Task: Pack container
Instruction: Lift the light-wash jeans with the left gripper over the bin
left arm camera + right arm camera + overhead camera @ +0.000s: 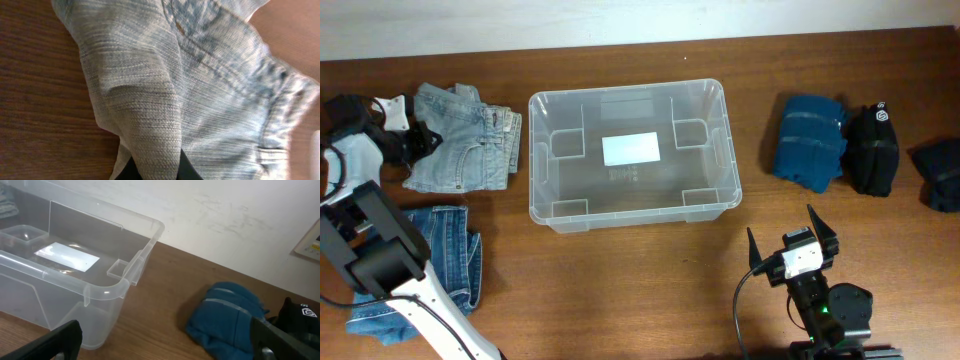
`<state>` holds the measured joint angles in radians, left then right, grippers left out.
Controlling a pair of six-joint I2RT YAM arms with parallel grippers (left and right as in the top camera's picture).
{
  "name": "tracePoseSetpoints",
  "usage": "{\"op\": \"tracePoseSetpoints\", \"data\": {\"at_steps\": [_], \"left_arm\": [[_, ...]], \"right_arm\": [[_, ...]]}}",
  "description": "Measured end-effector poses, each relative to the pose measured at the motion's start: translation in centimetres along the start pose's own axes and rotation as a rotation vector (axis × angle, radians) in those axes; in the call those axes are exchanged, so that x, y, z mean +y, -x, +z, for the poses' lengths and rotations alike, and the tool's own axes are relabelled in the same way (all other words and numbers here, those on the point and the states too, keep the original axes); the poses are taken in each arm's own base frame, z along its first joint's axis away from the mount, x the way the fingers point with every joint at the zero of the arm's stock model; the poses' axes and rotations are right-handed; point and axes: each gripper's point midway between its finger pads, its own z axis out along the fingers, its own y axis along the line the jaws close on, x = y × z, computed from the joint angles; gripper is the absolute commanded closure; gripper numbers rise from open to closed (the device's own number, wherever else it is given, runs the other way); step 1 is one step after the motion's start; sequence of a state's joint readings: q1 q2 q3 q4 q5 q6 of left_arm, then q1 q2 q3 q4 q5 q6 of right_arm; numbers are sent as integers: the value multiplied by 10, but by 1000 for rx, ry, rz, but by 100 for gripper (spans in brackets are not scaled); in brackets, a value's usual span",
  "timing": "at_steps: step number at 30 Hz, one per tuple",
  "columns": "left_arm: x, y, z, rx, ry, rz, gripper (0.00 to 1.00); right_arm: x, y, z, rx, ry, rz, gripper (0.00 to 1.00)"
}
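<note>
No legible text, white label (631, 149) on container (534, 160) blank, logo (881, 109) on black bundle (873, 150) unreadable

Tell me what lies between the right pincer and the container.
Only bare wooden table. In the overhead view, nothing sits between the right pincer and the container.

Black right pincer (779, 220), seemingly white-capped.

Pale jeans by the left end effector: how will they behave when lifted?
Probably floppy: the pale jeans lie creased in soft folds, so loose parts should droop. Likely not slippery; the woven cloth looks coarse. They may unfold mid-lift, being only loosely folded.
</note>
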<state>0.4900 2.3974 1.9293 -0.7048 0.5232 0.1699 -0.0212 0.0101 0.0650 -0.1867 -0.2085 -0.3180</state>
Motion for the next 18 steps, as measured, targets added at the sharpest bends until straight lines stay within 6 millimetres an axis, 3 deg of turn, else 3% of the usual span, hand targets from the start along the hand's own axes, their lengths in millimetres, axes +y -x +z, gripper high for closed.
{"op": "tracePoseSetpoints", "data": {"at_steps": [3,6,12,18], "left_arm": [[-12,11,-10,14,-45,-38,99],[-35,33,-33,2,-97,-63,99],[-93,85,-103,-88,-171,-38,99],[-149,102,-168,-148,-282,-20,99]], "right_arm": [[0,0,0,0,0,0,1],[0,0,0,0,0,0,2],[0,0,0,0,0,-1,2],[0,0,0,0,0,0,2]]}}
